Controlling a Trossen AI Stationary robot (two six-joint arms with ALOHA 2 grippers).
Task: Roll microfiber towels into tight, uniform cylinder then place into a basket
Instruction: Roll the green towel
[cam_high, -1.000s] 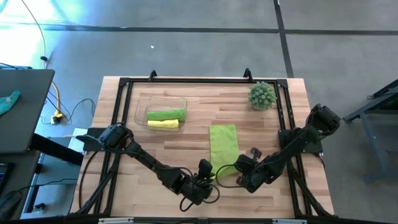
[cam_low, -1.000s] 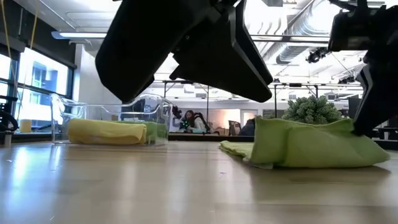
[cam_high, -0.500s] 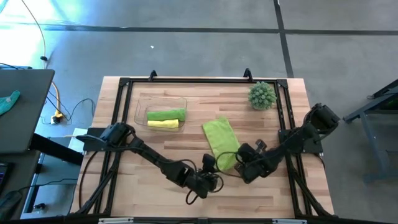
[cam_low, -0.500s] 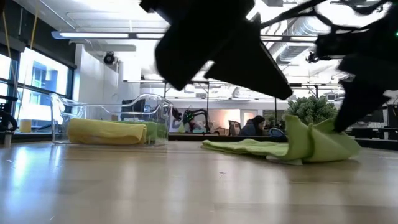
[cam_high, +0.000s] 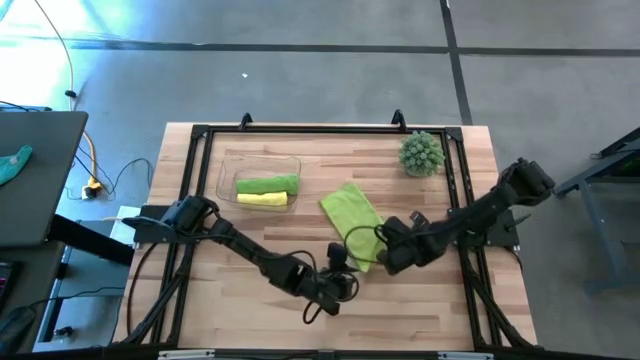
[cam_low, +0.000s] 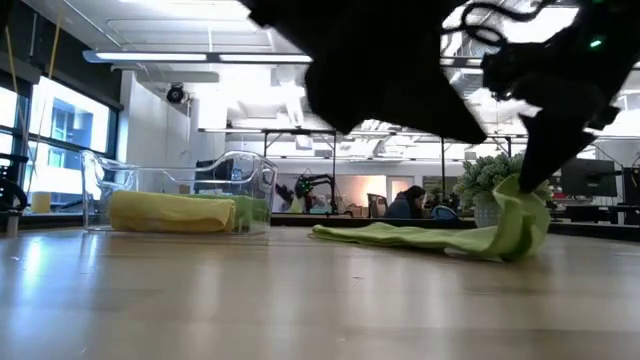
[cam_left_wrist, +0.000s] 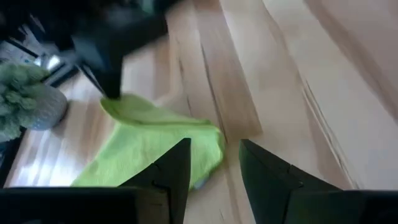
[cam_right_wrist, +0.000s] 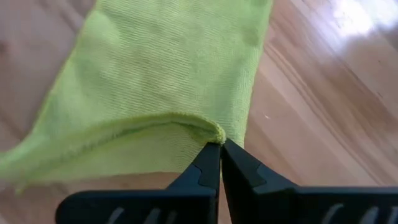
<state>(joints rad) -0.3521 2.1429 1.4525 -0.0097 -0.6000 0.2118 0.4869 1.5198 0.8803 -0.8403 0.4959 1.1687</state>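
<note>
One lime green towel (cam_high: 352, 222) lies as a folded strip slanting across the middle of the table; it also shows in the low view (cam_low: 410, 237). My right gripper (cam_high: 383, 254) is shut on its near end. My left gripper (cam_high: 347, 272) is open and hangs above the table beside the towel's near corner (cam_left_wrist: 208, 146), touching nothing. A lime green roll (cam_high: 267, 185) and a yellow roll (cam_high: 262, 199) lie in the clear basket (cam_high: 228, 168) at the far left. My right gripper pinches the towel's edge at its near corner (cam_right_wrist: 213, 132) between its two fingertips; one layer or several, I cannot tell. The fingers come slanting down from the table's right. That corner (cam_low: 522, 205) is lifted off the table, and the rest of the towel lies flat on the wood.
A spiky green ball plant (cam_high: 421, 153) in a pot stands at the far right corner. A black frame (cam_high: 300, 129) runs around the table's edges. Bare wood lies between the basket and the towel and along the near edge.
My right gripper has gone toward the far edge, dragging the towel's near end with it. The towel has turned from straight to slanted and slid toward the far left, and its bunched near part has flattened out. My left gripper has drifted a little toward the right.
</note>
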